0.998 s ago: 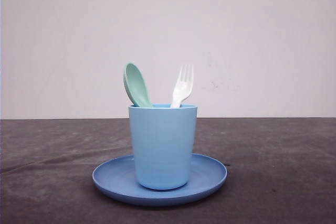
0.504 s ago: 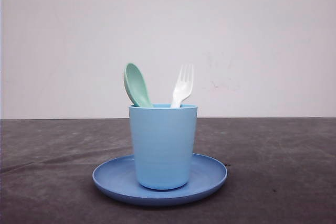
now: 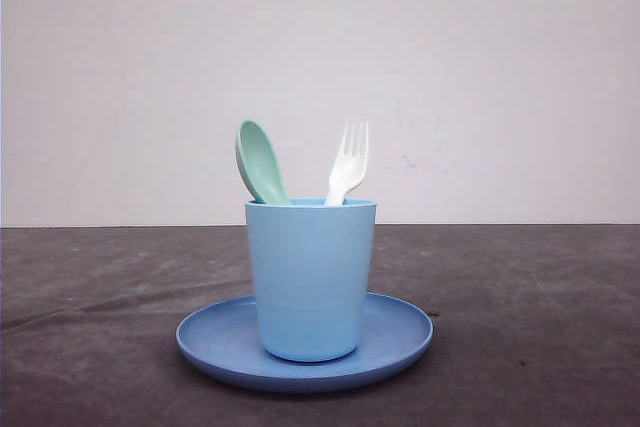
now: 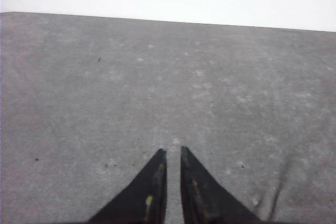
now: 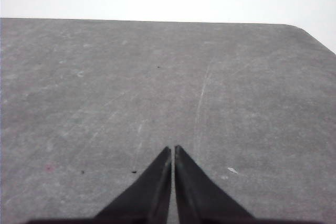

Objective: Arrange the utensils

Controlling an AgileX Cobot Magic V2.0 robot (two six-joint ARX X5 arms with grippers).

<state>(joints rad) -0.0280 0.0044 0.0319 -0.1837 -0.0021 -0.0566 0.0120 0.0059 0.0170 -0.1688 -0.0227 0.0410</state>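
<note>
Hovering above bare table, left tool and right tool pinch nothing.

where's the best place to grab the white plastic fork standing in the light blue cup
Probably the white plastic fork at its neck, just above the rim of the light blue cup, coming from above. Its handle is hidden inside the cup, tines up, and the mint-green spoon stands apart on the left.

The mint-green spoon leans toward eleven o'clock and the white fork toward one o'clock, both head-up in the cup.
</note>
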